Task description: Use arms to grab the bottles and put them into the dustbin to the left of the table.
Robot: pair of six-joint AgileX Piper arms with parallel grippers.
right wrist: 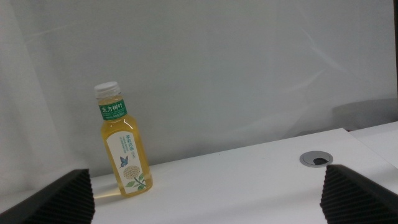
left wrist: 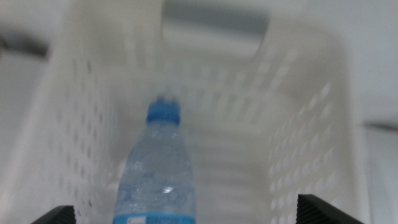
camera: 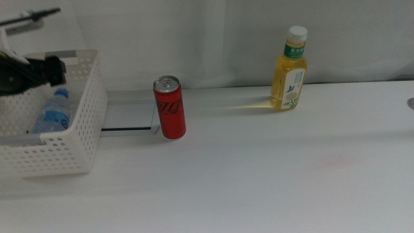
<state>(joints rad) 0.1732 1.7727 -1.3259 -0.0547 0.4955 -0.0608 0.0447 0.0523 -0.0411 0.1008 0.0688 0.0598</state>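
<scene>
Risk: water bottle (left wrist: 155,171) sits in the dustbin (camera: 87,110), left gripper (left wrist: 180,214) jaws wide above it, not pinching | lift crooked and you'll hook the dustbin wall | red soda can (camera: 169,107), yellow-drink bottle (camera: 289,70) upright on the counter (camera: 272,175) | right gripper (right wrist: 208,193) waits, jaws wide.

My middle camera looks forward and down over the table (camera: 259,175). My left wrist camera looks closely into the dustbin (left wrist: 311,124). My right wrist camera faces the yellow bottle (right wrist: 127,152), as the middle one does.
</scene>
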